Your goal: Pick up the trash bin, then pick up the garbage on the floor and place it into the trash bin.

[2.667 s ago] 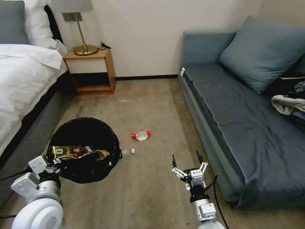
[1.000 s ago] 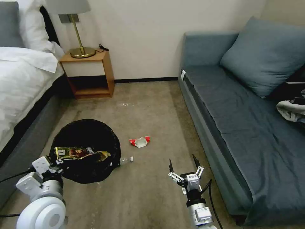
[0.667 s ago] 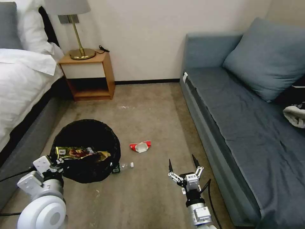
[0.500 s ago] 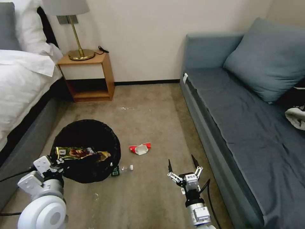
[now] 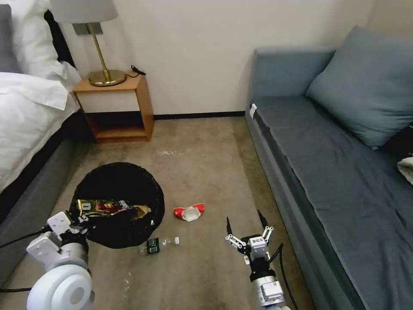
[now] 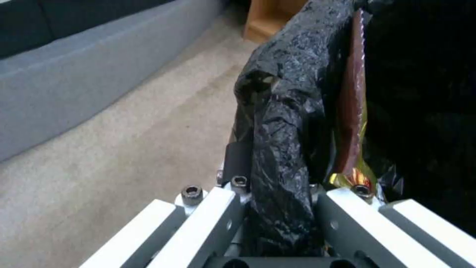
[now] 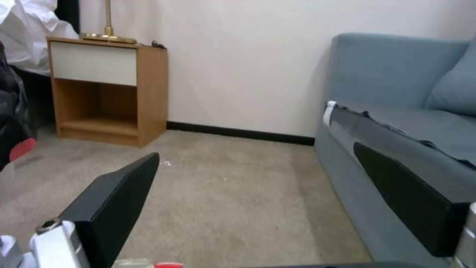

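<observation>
- Nearest, the left end effector (image 5: 74, 224) is clamped on the near rim of the trash bin (image 5: 117, 172), black liner bunched between its fingers (image 6: 208, 219).
- The right end effector (image 5: 245, 224) hovers low over bare carpet (image 5: 202, 146), jaws spread wide, with the sofa (image 5: 327, 172) edge just to its right.
- A clear green-labelled bottle (image 5: 155, 245) lies on its side just beside the bin's near right edge.
- A gold-brown snack wrapper (image 5: 112, 208) lies inside the bin, apparently resting against the liner.
- The red-and-white packet (image 5: 189, 212) lies on open carpet between the bin and the sofa.
- Farther, an open strip of carpet runs to the nightstand (image 5: 117, 107) and the wall.
</observation>
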